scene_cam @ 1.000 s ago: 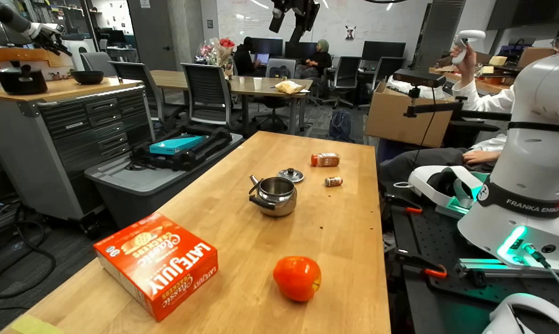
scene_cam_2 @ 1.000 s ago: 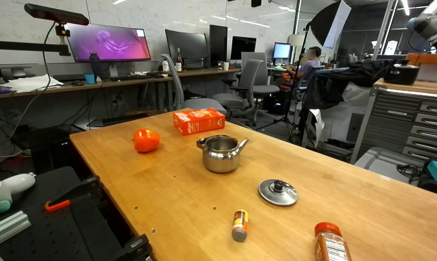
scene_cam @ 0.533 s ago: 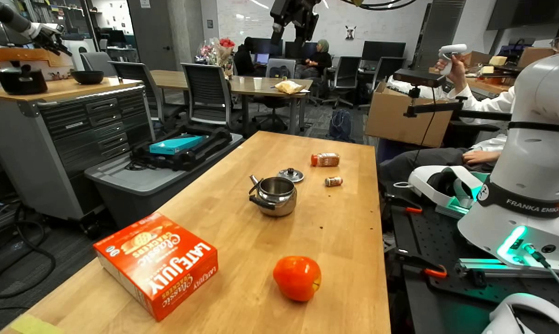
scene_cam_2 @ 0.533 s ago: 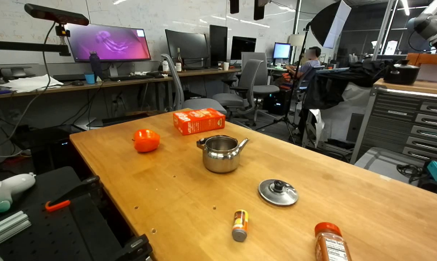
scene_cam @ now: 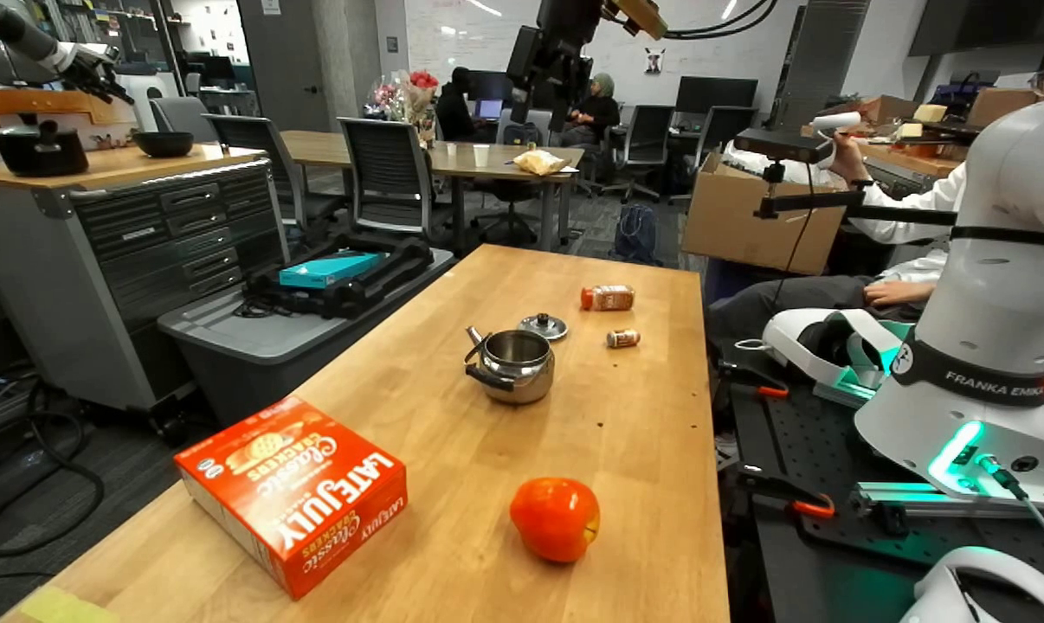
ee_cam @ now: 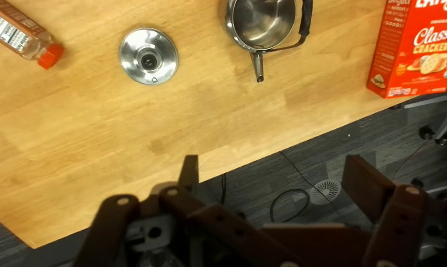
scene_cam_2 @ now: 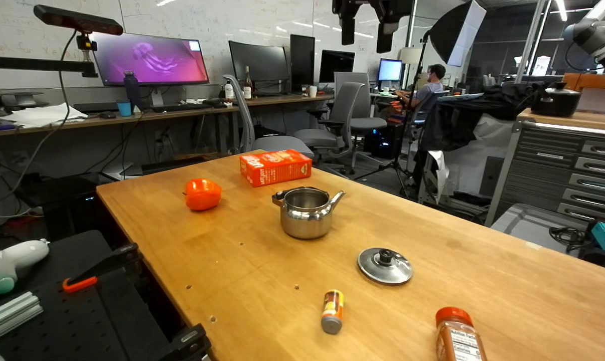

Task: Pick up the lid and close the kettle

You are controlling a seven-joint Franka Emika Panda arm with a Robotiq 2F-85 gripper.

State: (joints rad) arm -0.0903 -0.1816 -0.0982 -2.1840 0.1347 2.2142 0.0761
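Note:
The lid (scene_cam: pixel 544 328) is a round silvery disc with a black knob. It lies flat on the table, knob up, apart from the kettle, in both exterior views (scene_cam_2: pixel 383 269) and at the upper left of the wrist view (ee_cam: pixel 148 55). The kettle (scene_cam: pixel 526 381) is shiny silver, upright and uncovered, with a spout and black handle; it shows in an exterior view (scene_cam_2: pixel 306 224) and at the top of the wrist view (ee_cam: pixel 264 22). My gripper (ee_cam: pixel 272 157) is open and empty, high above the table in both exterior views (scene_cam: pixel 541 114) (scene_cam_2: pixel 366 44).
A red cracker box (scene_cam: pixel 297 484) and an orange-red pepper-like object (scene_cam: pixel 557 519) stand on the wooden table (scene_cam: pixel 453 519). A spice jar (scene_cam: pixel 609 298) and a small shaker (scene_cam: pixel 623 338) lie near the lid. The table's edge crosses the wrist view below the kettle (ee_cam: pixel 301 142).
My gripper has come down and is more fully in both exterior views, still open. The operator's hand with the controller has lowered. The lid and kettle have not moved.

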